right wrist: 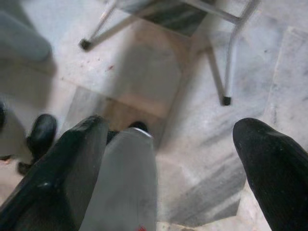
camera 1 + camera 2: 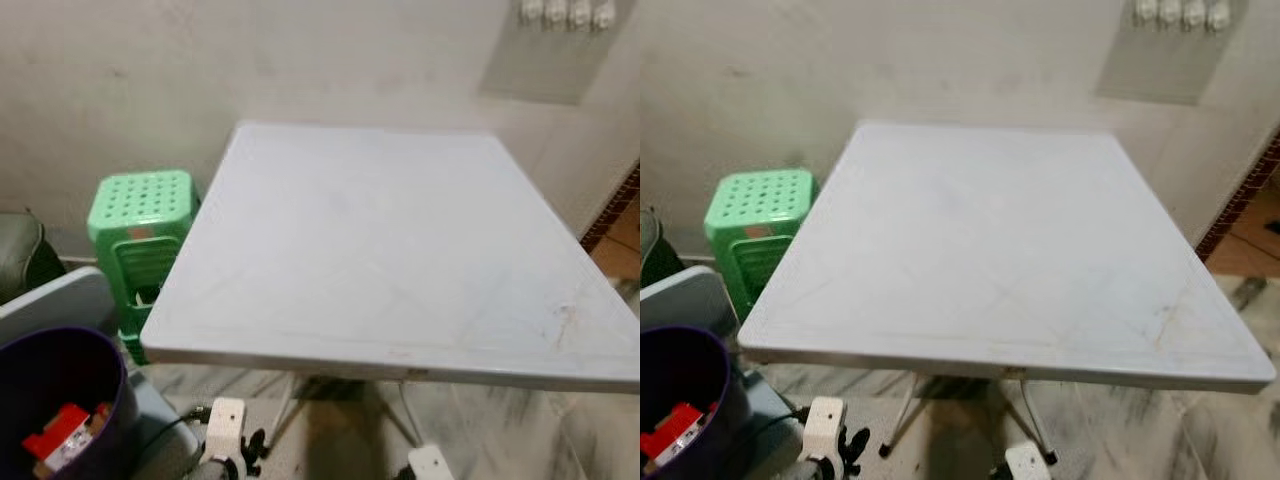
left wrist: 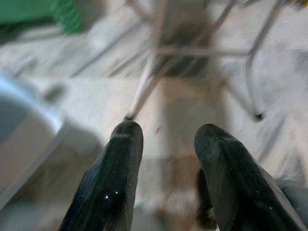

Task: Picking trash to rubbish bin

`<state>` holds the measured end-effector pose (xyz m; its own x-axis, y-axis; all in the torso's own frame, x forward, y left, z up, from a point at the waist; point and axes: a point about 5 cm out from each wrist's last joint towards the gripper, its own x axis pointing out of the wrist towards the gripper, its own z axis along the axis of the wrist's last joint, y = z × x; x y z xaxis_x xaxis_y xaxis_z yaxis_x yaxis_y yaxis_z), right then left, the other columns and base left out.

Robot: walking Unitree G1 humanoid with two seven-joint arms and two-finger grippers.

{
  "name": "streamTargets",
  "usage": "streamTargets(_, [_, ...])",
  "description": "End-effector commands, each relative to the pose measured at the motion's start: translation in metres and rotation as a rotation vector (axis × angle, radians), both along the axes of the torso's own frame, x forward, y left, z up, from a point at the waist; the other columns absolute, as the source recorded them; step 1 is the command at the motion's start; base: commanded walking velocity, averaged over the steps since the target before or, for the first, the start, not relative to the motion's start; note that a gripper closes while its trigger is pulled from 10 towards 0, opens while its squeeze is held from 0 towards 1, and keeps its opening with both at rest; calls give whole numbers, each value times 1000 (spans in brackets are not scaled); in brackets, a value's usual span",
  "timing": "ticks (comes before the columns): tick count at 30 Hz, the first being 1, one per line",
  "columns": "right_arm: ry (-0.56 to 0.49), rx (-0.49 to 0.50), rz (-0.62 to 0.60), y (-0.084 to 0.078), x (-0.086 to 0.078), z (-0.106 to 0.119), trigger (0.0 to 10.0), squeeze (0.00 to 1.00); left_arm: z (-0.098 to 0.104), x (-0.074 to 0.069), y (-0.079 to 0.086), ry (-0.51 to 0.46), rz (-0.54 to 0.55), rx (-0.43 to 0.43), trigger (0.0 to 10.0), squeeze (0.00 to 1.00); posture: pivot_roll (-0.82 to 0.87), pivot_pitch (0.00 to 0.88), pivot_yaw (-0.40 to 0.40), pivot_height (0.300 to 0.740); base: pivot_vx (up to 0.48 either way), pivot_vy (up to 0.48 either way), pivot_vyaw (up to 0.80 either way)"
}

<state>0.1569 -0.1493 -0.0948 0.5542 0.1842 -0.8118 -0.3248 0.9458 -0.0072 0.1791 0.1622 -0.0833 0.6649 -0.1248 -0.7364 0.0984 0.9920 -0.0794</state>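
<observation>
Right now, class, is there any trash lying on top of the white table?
No. In the left eye view the white table has a bare top, while a red piece of trash already lies inside the dark bin beside it.

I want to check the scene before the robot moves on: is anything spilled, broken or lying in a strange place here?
Nothing stands out. The white table stands level with only faint scuff marks, the green stool is upright beside it, and the red trash already lies inside the dark rubbish bin. Both claws hang open above the marble floor.
</observation>
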Motion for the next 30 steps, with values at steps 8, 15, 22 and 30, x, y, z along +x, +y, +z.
streamTargets(8, [19,3,-32,-7,-5,-2,10000,0,0,1,-8,4,-44,-11,10000,0,-9,28,-18,715,0,0,0])
streamTargets(15, [16,8,-37,-7,-4,-1,10000,0,0,2,-8,3,-37,-22,10000,0,-10,28,-18,715,0,-89,0])
streamTargets(22, [14,8,-37,-7,-3,-1,10000,0,0,2,-9,4,-37,-20,10000,0,-10,28,-20,715,0,-314,0])
streamTargets(30, [10,9,-36,-7,-2,0,10000,0,1,3,-9,4,-38,-18,10000,0,-9,26,-21,715,0,-312,0])
